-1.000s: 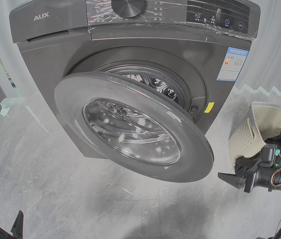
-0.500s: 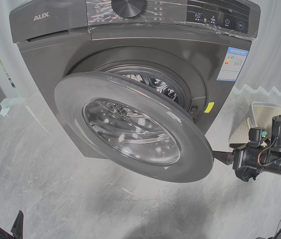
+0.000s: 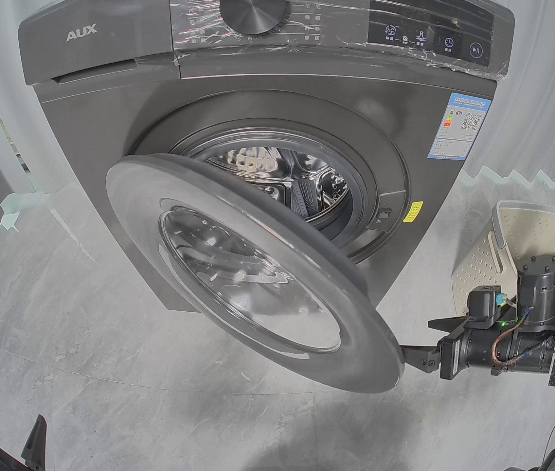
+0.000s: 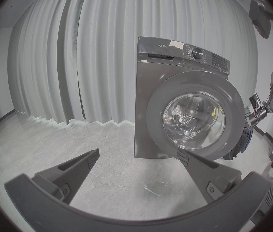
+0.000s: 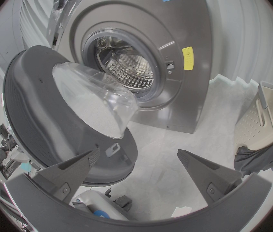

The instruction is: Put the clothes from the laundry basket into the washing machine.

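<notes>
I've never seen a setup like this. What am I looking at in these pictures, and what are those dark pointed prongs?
A two-armed robot faces a grey front-loading washing machine. One picture comes from a camera on its head, the others from cameras on its wrists. The prongs are each arm's pincer. The left pincer is open and empty, low over the pale grey floor. The right pincer, also open and empty, is beside the edge of the round glass-windowed door, which stands open. At the robot's right sits a cream perforated plastic laundry basket with dark blue clothes spilling from it.
</notes>
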Controlling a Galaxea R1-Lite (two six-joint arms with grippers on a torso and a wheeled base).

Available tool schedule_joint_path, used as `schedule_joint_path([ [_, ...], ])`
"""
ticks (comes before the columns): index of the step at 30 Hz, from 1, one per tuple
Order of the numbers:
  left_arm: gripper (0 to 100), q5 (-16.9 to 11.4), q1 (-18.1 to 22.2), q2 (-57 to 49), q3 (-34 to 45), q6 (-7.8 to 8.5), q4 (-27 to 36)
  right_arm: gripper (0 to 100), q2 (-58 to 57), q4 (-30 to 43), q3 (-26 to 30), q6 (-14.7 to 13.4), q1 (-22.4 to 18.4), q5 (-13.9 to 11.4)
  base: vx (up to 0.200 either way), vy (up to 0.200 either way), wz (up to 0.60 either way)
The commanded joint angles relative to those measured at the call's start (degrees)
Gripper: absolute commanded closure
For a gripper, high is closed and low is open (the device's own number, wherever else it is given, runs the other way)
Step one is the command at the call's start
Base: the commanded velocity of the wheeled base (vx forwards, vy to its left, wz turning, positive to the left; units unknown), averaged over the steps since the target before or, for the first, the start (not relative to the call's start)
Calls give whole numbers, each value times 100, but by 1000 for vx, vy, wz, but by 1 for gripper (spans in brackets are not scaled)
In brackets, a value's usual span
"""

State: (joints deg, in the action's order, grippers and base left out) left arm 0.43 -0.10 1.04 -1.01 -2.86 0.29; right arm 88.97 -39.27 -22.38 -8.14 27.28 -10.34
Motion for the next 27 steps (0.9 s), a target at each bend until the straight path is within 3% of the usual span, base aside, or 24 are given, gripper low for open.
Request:
schedule_joint_path([
  [1,0,1,1,-95,84,-4,6,0,-143,-20,76,-12,181,-3,0,0,0],
  [8,0,1,1,-95,84,-4,-3,0,-116,-398,-12,-12,102,93,0,0,0],
  [15,0,1,1,-95,84,-4,6,0,182,-354,-557,-21,-364,278,0,0,0],
  [27,0,1,1,-95,84,-4,6,0,595,-424,-311,-38,-21,295,0,0,0],
])
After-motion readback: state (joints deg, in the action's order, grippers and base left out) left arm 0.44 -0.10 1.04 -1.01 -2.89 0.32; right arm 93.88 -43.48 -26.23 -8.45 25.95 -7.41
